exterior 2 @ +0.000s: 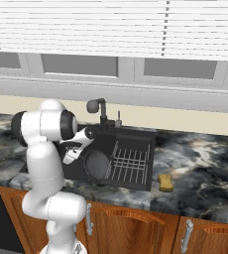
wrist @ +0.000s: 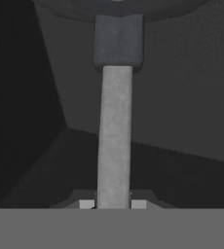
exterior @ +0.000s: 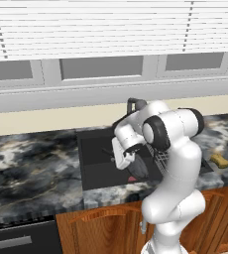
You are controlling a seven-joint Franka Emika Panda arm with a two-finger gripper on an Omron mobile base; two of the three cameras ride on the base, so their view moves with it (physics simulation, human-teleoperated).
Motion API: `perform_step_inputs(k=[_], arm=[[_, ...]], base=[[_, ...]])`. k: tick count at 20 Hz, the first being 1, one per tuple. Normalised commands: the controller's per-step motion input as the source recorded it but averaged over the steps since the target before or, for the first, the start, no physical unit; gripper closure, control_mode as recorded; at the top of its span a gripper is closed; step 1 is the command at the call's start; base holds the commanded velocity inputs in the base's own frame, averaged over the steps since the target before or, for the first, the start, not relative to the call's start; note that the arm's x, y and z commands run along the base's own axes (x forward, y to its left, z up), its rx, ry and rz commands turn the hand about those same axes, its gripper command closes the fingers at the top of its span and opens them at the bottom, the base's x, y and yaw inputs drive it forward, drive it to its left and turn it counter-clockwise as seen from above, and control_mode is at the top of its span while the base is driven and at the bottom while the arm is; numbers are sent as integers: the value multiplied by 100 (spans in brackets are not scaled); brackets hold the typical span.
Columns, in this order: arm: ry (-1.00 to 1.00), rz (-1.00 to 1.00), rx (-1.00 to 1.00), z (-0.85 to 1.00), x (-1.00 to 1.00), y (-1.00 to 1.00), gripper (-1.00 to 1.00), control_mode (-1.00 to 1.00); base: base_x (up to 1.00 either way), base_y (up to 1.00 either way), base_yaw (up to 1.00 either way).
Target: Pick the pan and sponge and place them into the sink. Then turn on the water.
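Note:
The dark grey pan (exterior 2: pixel 97 164) hangs tilted on edge inside the black sink (exterior 2: pixel 136 135), just left of the wire rack. Its long handle (wrist: pixel 114 141) runs straight up the hand view to the pan's rim. My gripper (wrist: pixel 113 204) is shut on the handle's near end, low over the basin (exterior: pixel 93 163). In the right base view the gripper (exterior 2: pixel 74 151) sits left of the pan. The yellow sponge (exterior 2: pixel 165 182) lies on the marble counter right of the sink, also seen as the sponge (exterior: pixel 220 160) behind my arm. No water runs from the black faucet (exterior 2: pixel 102 111).
A wire dish rack (exterior 2: pixel 131 163) fills the sink's right half. A small red object shows under the pan. Marble counter (exterior: pixel 31 163) stretches left and right of the basin. A window with blinds stands behind, and wooden cabinet doors (exterior 2: pixel 136 233) are below.

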Motion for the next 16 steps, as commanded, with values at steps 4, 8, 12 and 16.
perform_step_inputs(k=[4, 8, 12, 16], arm=[[9, -5, 0, -17, 27, 0, 100, -100], [7, -2, 0, -25, 18, 0, 100, -100], [7, -1, 0, -29, 18, 0, 100, -100], [6, -1, 0, -30, 19, -2, 100, -100]], base=[[0, 0, 0], [0, 0, 0], [0, 0, 0], [0, 0, 0]])
